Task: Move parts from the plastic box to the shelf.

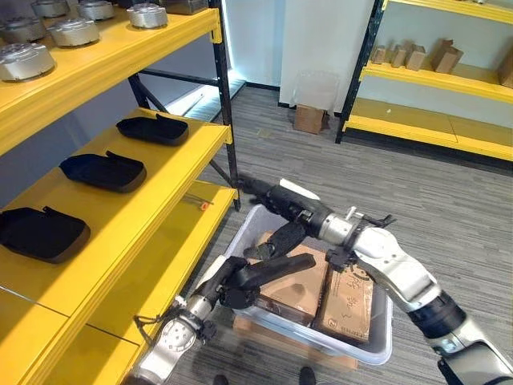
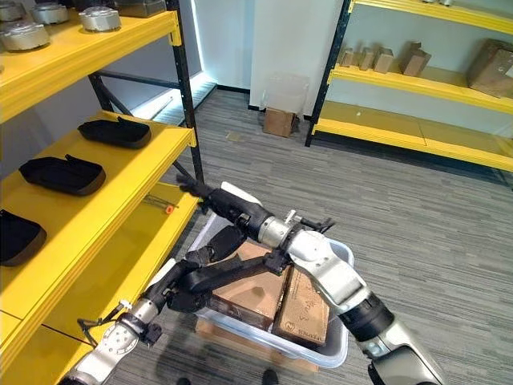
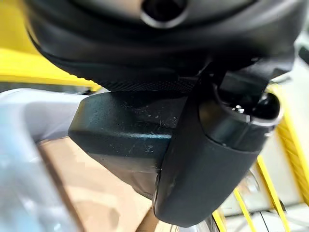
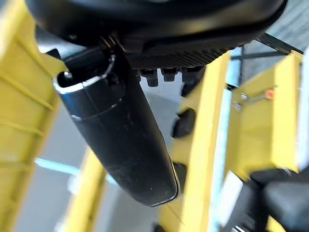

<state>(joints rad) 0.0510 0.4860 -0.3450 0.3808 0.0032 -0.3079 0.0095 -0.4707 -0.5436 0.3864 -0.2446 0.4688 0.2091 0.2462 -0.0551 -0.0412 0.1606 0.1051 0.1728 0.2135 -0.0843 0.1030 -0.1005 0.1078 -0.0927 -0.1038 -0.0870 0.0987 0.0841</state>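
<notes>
A white plastic box (image 1: 377, 341) sits on the floor beside the yellow shelf (image 1: 152, 208). It holds brown cardboard boxes, and one (image 3: 91, 193) shows past the left thumb in the left wrist view. My left hand (image 1: 248, 277) reaches over the box's near-left corner, fingers closed just above a cardboard box (image 1: 296, 293), holding a black moulded part. My right hand (image 1: 280, 199) hovers above the box's far-left corner, its fingers stretched toward the shelf post (image 1: 228, 120), nothing in them. Three black moulded parts (image 1: 104, 170) lie on the middle shelf board.
Round metal parts (image 1: 76, 30) line the top shelf board. A second yellow rack (image 1: 433, 80) with brown boxes stands across the aisle, and a small cardboard box (image 1: 309, 119) sits on the grey carpet by the wall.
</notes>
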